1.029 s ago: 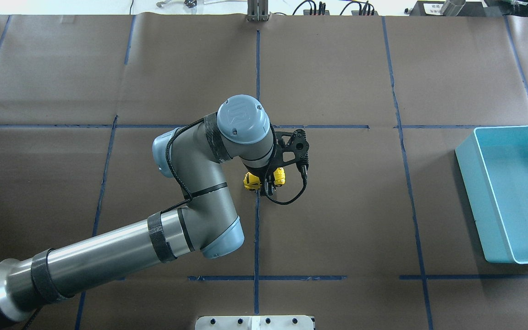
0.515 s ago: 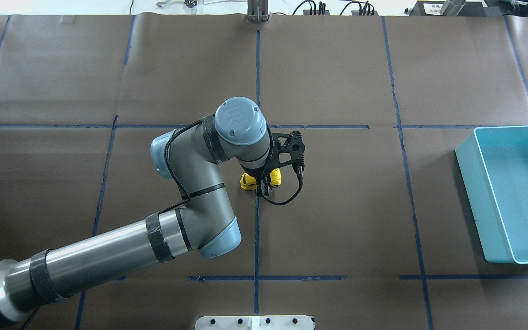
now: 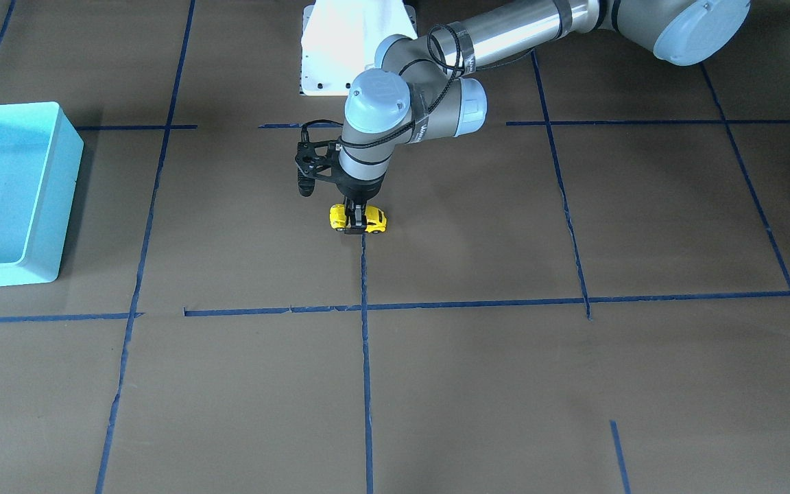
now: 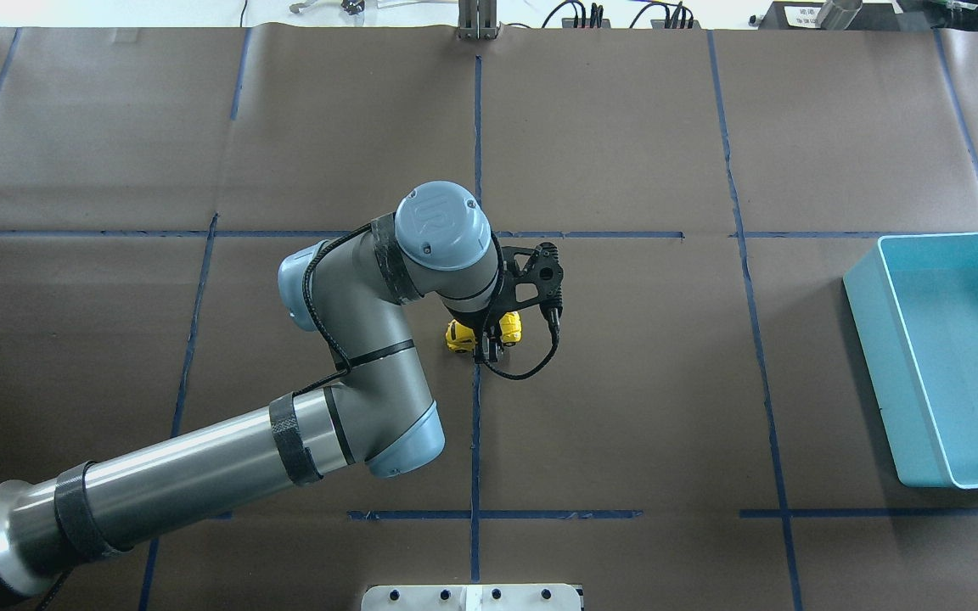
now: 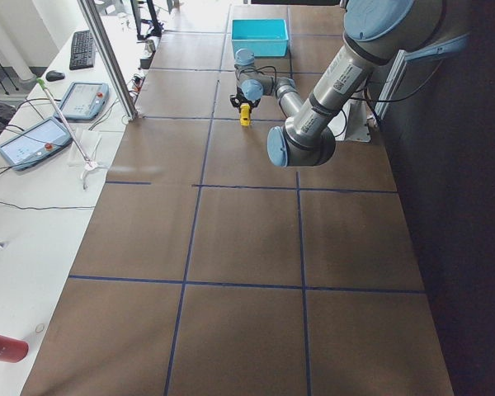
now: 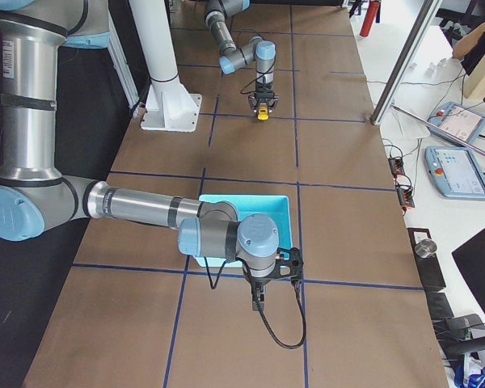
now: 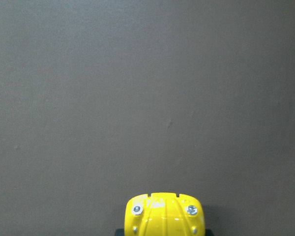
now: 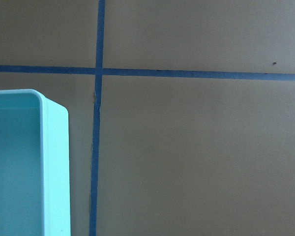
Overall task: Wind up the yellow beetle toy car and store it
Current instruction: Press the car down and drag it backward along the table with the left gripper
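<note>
The yellow beetle toy car (image 3: 376,220) is at the table's middle, beside a blue tape line. My left gripper (image 3: 354,224) points straight down and is shut on its middle, so yellow shows on both sides of the fingers in the overhead view (image 4: 458,336). The car is at or just above the paper. Its rounded end fills the bottom edge of the left wrist view (image 7: 163,217). My right gripper (image 6: 257,304) shows only in the exterior right view, beside the turquoise bin (image 6: 242,212); I cannot tell whether it is open or shut.
The turquoise bin (image 4: 886,365) stands at the table's right edge, and its corner shows in the right wrist view (image 8: 55,162). A white base plate (image 3: 340,55) lies near the robot. Blue tape lines cross the brown paper.
My left arm has shifted a little to the left with the car still held in its gripper. The bin has not moved.
</note>
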